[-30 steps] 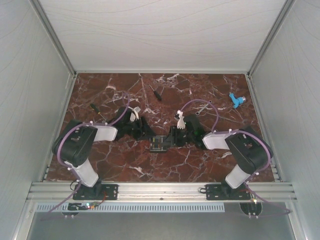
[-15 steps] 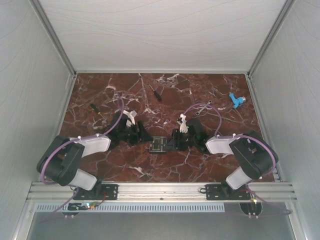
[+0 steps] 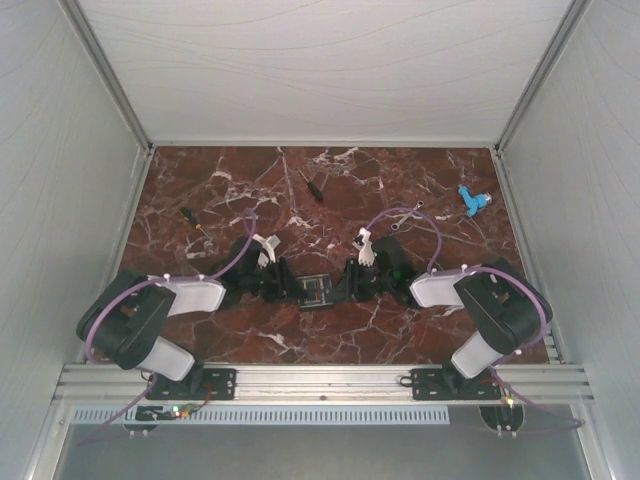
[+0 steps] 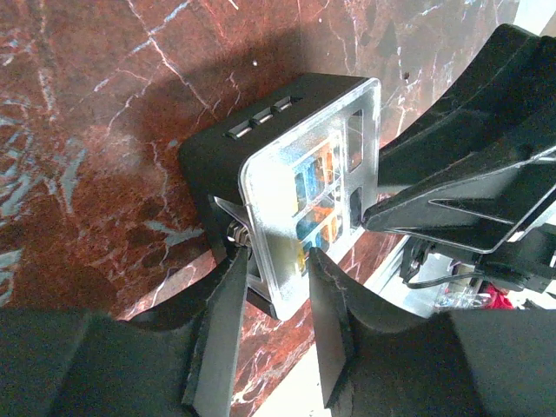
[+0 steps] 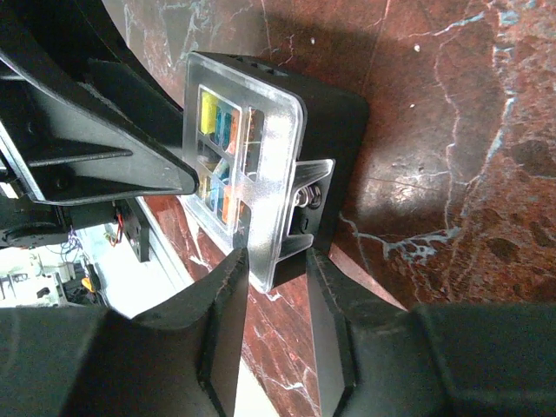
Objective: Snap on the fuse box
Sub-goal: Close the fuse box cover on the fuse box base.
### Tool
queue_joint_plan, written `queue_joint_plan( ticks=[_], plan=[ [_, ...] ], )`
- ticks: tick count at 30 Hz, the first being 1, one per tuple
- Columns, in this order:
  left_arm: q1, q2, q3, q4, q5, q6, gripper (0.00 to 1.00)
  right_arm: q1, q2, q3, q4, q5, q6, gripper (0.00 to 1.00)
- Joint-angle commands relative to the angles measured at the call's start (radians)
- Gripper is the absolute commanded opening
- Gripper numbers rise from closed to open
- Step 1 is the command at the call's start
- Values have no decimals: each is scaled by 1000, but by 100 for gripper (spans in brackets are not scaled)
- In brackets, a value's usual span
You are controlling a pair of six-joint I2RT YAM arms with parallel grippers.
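The fuse box [image 3: 318,290] sits on the marble between both arms. It is a black body [image 4: 217,161] with a clear lid [image 4: 287,174] lying on top, and coloured fuses show through the lid. My left gripper [image 4: 276,261] has its jaws closed over one edge, one finger on the lid face and the other by a terminal screw. From the opposite side my right gripper [image 5: 278,256] pinches the lid [image 5: 261,148] against the black body [image 5: 334,122] in the same way. In the top view the left gripper [image 3: 288,288] and right gripper [image 3: 346,284] flank the box.
Further back on the marble lie a black screwdriver [image 3: 314,186], a small yellow-handled tool [image 3: 190,217], a metal wrench [image 3: 400,218] and a blue part [image 3: 472,200]. White walls enclose the table on three sides.
The left arm pulled back, then its gripper came in again onto the box's left edge. Both pairs of jaws have narrowed onto the box. The box has barely moved.
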Motion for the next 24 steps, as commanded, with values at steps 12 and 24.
queue_joint_plan(
  ticks=[12, 24],
  plan=[
    [-12, 56, -36, 52, 0, -17, 35, 108, 160, 111, -297, 221, -109, 18],
    [9, -137, -89, 43, -17, -62, 53, 147, 130, 134, -304, 253, -96, 17]
  ],
)
